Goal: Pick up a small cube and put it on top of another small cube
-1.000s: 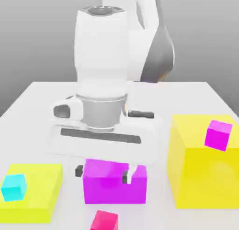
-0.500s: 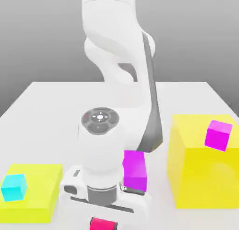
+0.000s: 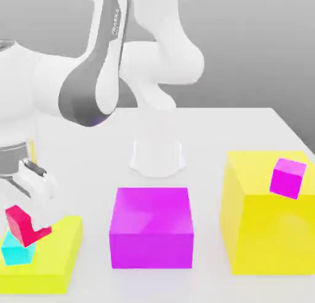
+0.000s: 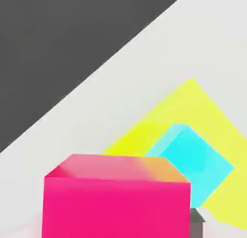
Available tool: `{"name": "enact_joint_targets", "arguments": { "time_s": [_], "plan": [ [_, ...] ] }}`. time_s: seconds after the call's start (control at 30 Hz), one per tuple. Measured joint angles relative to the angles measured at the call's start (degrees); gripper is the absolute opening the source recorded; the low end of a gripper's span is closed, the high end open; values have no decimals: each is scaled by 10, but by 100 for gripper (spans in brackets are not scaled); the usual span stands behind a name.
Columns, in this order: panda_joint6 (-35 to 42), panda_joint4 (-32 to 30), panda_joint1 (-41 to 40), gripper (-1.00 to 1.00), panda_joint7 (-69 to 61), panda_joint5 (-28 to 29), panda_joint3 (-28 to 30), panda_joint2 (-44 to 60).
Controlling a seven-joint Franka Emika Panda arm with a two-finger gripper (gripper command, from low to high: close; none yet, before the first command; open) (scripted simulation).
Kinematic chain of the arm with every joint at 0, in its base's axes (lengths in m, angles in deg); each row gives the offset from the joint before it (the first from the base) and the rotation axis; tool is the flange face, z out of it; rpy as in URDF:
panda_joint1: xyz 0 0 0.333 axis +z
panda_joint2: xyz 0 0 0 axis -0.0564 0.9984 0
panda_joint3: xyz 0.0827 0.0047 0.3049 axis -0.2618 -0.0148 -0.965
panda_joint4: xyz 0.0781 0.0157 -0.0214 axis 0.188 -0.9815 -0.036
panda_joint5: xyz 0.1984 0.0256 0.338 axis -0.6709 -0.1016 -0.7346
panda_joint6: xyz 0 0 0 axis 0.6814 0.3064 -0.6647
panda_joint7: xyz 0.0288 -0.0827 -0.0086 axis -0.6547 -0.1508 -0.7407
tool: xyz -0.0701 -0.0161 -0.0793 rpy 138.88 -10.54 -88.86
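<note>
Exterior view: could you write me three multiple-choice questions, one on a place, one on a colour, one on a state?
1. Where is the small magenta cube?
A) on the large yellow block
B) on the large magenta block
C) under the arm

2. What colour is the small cube on the flat lime-yellow block?
A) white
B) green
C) cyan

3. How is the crimson cube?
A) lying on the table
B) held by the gripper
C) lying on the large yellow block

Key:
1 A: it sits on that block's top.
2 C: its faces are turquoise-blue.
3 B: it hangs between the fingers.
</note>
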Motion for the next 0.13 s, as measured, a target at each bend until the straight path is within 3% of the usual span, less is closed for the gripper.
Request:
{"name": "enact_joint_targets", "arguments": {
  "time_s": [0.03, 0.13],
  "plan": [
    [-12, -1, -3, 100, -3, -5, 0, 11],
    [-12, -1, -3, 100, -3, -5, 0, 11]
  ]
}}
